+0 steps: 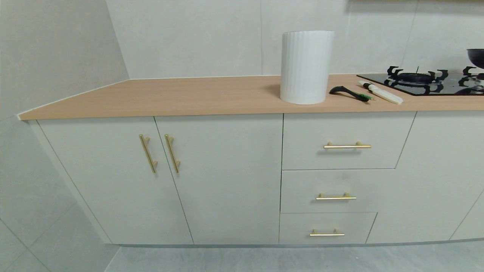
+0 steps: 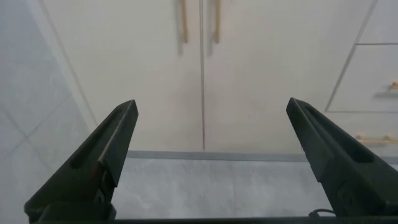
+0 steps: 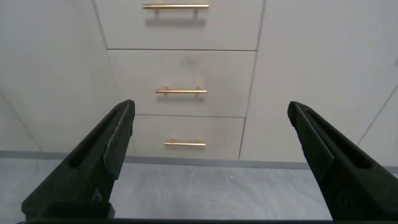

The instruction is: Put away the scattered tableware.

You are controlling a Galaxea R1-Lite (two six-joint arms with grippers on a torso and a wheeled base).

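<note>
So the black-handled tool [image 1: 349,93] and cream knife [image 1: 381,92] lie slanting on the wooden table [image 1: 189,96], just right of the white ribbed holder [image 1: 305,68]. My left gripper [image 2: 211,107] and right gripper [image 3: 211,107] hang well below it, fingers [image 3: 99,155] spread. Right looks nearer.

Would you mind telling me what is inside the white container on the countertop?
Nothing inside shows: the ribbed wall of the white container hides its interior. A black utensil and a white utensil lie beside it.
</note>
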